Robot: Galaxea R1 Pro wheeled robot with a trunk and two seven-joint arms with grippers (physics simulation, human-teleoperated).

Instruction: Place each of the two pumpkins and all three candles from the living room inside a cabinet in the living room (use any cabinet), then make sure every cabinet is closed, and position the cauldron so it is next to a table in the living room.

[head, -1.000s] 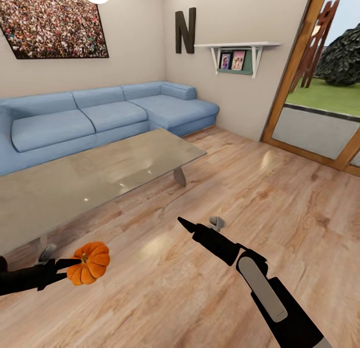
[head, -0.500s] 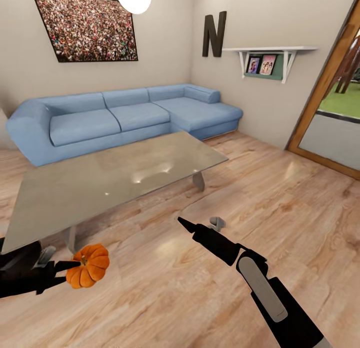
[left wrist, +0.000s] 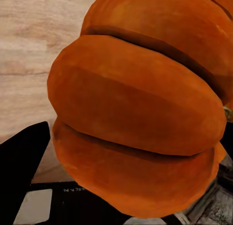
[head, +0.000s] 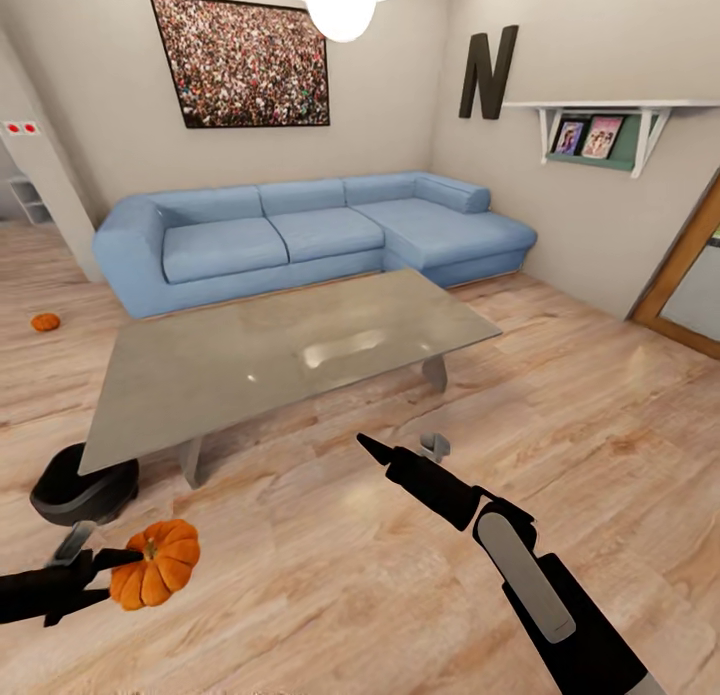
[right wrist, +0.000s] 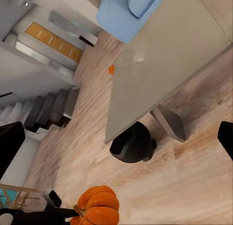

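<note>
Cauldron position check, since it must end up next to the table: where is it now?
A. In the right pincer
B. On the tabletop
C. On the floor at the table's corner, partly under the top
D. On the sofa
C: the black cauldron sits on the wood floor, tucked partly under the corner of the table.

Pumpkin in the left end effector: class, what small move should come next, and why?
Probably keep turning the base to look for the cabinet. The left end effector grips one pumpkin above the floor, and the head view offers the table, sofa and cauldron, not a cabinet.

Black arms, grey panel, pointed gripper
</note>
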